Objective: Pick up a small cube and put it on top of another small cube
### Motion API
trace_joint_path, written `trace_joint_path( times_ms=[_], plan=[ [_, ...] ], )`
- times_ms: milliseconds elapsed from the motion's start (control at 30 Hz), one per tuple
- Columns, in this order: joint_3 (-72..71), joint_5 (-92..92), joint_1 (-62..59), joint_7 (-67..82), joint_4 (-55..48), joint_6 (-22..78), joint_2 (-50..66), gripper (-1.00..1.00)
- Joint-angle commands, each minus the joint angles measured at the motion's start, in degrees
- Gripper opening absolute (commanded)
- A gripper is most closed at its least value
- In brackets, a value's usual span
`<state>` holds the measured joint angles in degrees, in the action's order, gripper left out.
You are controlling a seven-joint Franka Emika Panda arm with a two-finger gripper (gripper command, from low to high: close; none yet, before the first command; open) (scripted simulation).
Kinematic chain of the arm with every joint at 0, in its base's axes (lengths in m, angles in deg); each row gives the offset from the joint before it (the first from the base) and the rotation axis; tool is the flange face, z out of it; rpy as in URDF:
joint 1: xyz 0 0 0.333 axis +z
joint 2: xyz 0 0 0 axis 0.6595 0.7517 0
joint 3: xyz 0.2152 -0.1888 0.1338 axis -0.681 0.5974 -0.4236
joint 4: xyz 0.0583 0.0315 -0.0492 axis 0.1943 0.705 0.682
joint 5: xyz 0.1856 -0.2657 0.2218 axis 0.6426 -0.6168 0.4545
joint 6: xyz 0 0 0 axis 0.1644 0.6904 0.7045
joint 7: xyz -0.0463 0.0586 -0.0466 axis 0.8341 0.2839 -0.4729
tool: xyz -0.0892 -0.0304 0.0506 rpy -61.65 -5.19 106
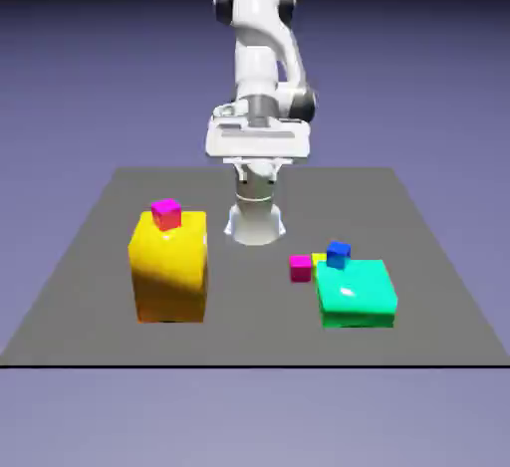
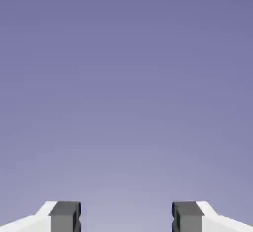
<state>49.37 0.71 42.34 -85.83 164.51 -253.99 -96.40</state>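
Waiting at the very start of the task: pincer (image 2: 126, 217) spread wide and empty, only the blue-violet backdrop between its two grey tips, no cube in the hand view. Raised high near the robot's base, far from every cube.

Two magenta cubes on offer. One magenta cube (image 1: 166, 214) on top of the tall yellow block (image 1: 169, 268), at the exterior view's left. Second magenta cube (image 1: 300, 268) low on the grey surface (image 1: 255, 341), just beside the flat green block (image 1: 356, 294).

Next move, by judgement: turning the hand downward, travelling over one magenta cube, lowering with tips on both its sides.

Obstacles near the low cube: tiny yellow cube (image 1: 319, 258) close beside it, green block at the side with tiny blue cube on top, so little room for the tips. Cube on the yellow block free all around, but high.
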Motion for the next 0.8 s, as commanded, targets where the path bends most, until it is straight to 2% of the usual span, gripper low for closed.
trace_joint_path(
  times_ms=[0, 767],
  plan=[
    [0.4, 2.5, 0.3, -0.5, 0.4, 1.3, 1.0, 0.00],
    [10.4, 59.8, 7.9, -11.2, 9.4, 32.3, 23.8, 0.00]
  ],
)
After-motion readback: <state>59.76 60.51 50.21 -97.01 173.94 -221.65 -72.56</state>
